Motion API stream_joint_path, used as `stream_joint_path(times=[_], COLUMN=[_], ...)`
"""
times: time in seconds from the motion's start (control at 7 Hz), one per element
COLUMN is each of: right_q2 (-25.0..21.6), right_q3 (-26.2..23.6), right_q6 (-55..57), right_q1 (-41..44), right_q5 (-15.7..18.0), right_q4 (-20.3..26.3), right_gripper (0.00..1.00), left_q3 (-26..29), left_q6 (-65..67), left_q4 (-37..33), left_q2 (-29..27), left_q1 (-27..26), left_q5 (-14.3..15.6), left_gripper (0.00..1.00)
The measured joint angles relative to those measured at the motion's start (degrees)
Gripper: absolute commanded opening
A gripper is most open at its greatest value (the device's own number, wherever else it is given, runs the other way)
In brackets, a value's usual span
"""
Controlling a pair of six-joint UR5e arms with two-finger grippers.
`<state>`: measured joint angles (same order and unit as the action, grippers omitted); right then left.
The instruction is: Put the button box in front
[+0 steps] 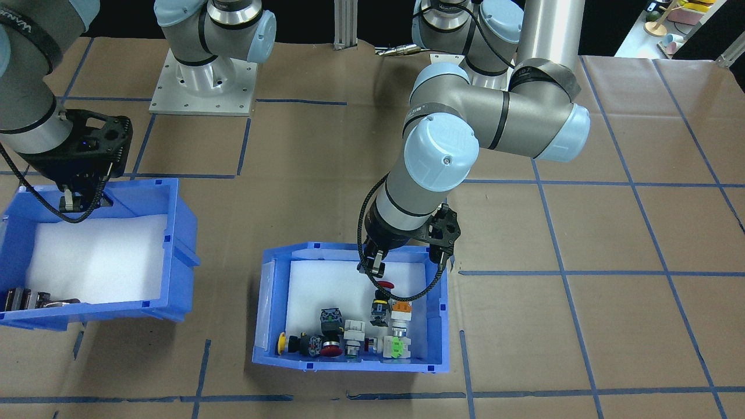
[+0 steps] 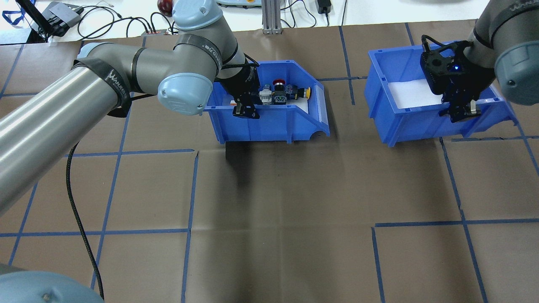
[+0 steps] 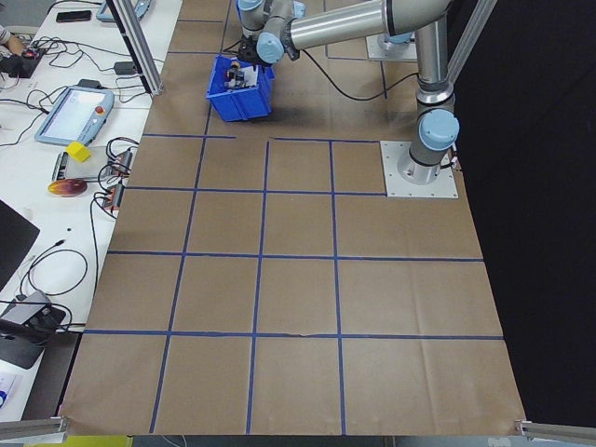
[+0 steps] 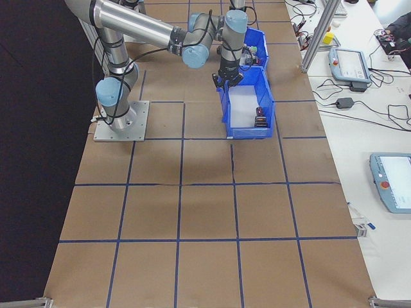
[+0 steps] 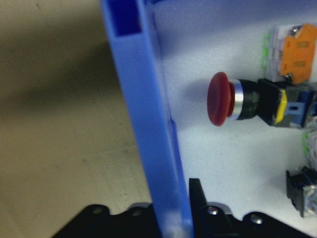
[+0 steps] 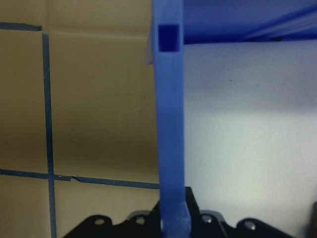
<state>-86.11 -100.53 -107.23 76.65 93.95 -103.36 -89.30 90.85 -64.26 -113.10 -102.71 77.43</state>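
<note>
Going left to right in the overhead view. The left gripper [image 2: 245, 110] straddles the robot-side wall of the button box [image 2: 269, 124]: one finger inside, one outside, and the left wrist view shows the blue wall running between them, so it looks clamped on the rim, prob. as a handle for dragging or lifting the whole bin rather than picking parts. The box sits toward the far edge of the table [image 2: 269, 219], left of centre, seemingly flat on the paper, though a slight lift can't be ruled out. Judging by the task, it isn't up front yet; a lot of bare paper lies between it and the near edge.

Contents: white liner [image 1: 326, 285], and the switches bunched along the wall away from the robot. They incl. a red mushroom button [image 5: 223, 99] lying on its side w/ dark body, a yellow-capped one [image 1: 281, 343], an orange-topped part [image 1: 401, 307], a green-faced part [image 1: 397, 348], and a few black/white blocks. Loose parts, so a tilt or jerk would prob. slide them.

Further right, the second bin [image 2: 414, 122] is near the far right corner of the table, tipped a bit. The right gripper [image 2: 462, 112] is in the same pose, wall between its fingers per the right wrist view, closed onto the rim. Inside: white liner, mostly bare, w/ a few dark cylinders [image 1: 23, 299] at one end.
</note>
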Motion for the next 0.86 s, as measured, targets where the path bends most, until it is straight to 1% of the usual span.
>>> stream_joint_path(times=[0.14, 0.43, 0.71, 0.86], right_q2=[0.01, 0.0, -0.7, -2.28], right_q3=[-0.01, -0.08, -1.09, -2.88], right_q6=[0.02, 0.35, 1.06, 2.05], right_q1=[0.0, 0.03, 0.19, 0.28], right_q5=[0.0, 0.02, 0.03, -0.03], right_q4=[0.0, 0.02, 0.08, 0.07], right_gripper=[0.06, 0.06, 0.06, 0.07], left_q3=[0.15, 0.92, 2.44, 5.01], left_q6=[-0.1, -2.1, -12.47, -18.26], left_q4=[0.02, -1.16, -6.79, -12.04], left_q2=[0.49, 3.8, 7.08, 8.49], left_q1=[-0.02, 0.03, 0.95, 1.71], left_q5=[0.66, 3.52, 4.67, 5.46], left_gripper=[0.81, 0.81, 0.83, 0.86])
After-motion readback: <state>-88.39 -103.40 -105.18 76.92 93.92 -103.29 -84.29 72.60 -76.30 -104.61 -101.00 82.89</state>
